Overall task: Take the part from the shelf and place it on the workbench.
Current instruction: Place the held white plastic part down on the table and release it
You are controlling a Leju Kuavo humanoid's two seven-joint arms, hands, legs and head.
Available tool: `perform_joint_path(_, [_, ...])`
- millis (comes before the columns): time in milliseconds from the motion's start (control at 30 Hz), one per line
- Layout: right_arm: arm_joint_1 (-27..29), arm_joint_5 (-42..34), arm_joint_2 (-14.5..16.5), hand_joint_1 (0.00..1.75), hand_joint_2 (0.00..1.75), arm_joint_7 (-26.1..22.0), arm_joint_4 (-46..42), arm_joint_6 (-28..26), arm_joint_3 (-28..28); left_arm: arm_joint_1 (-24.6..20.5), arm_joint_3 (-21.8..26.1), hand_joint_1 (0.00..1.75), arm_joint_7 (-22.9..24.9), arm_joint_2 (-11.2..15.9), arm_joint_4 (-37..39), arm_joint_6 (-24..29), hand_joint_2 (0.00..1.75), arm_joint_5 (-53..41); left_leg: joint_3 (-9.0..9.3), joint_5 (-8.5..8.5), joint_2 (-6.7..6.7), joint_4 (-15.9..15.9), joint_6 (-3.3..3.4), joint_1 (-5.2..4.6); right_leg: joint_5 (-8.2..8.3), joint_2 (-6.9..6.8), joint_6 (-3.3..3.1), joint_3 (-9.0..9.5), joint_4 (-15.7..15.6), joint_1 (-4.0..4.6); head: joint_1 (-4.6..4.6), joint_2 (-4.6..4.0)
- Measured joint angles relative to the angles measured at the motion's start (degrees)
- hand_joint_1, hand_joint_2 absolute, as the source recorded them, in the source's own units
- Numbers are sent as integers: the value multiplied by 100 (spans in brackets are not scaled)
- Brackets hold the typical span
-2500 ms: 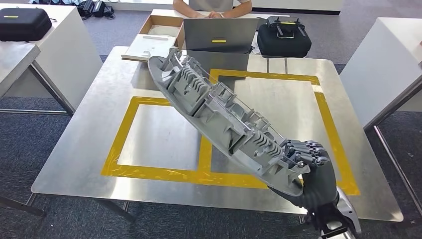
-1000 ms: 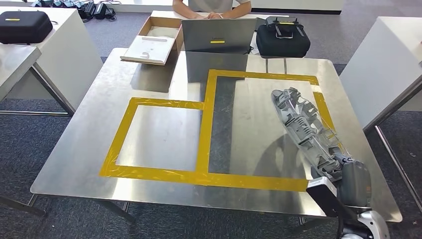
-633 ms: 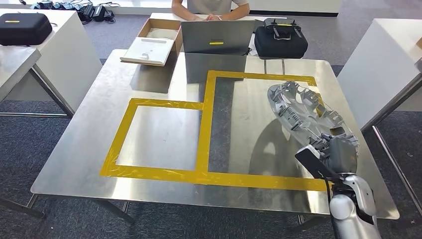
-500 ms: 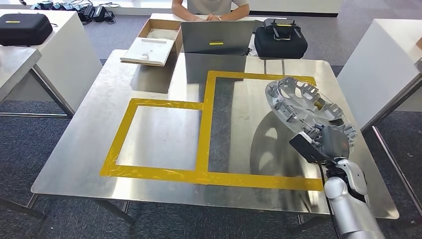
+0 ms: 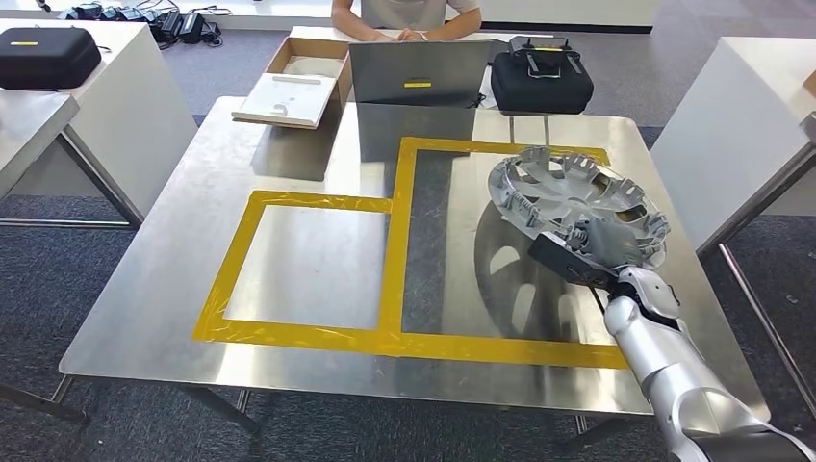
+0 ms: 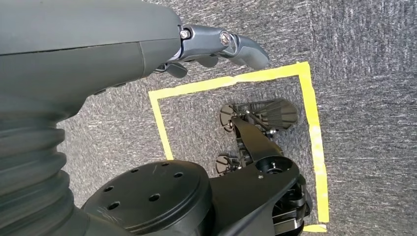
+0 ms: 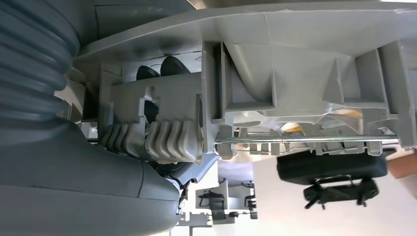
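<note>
The right hand (image 5: 604,252) grips the near rim of the part (image 5: 574,204), tilted over the table (image 5: 318,260); next it should lower it flat and let go.

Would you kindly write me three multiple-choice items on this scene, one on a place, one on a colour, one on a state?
1. Over which taped outline is the part?
A. left one
B. right one
C. neither

2. What colour is the tape?
A. yellow
B. red
C. blue

3. What is the right hand doing?
A. hanging bare
B. pressing the laptop
C. holding the part

Answers: 1 B, the part sits above the right outline on the table; 2 A, the strips are yellow; 3 C, the hand grips the part's near rim.
</note>
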Motion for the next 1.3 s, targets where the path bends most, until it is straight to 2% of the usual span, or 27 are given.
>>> perform_joint_path(633, [-442, -28, 690, 175, 175, -7, 516, 161, 581, 2, 71, 0, -62, 0, 0, 0, 175, 44, 17, -1, 9, -1, -3, 4, 1, 13, -2, 12, 1, 3, -1, 0])
perform_joint_path(1300, [-515, -209, 778, 175, 175, 52, 597, 169, 698, 5, 94, 0, -157, -2, 0, -155, 175, -1, 21, -1, 9, -1, -3, 4, 2, 12, -3, 14, 0, 3, 0, 0])
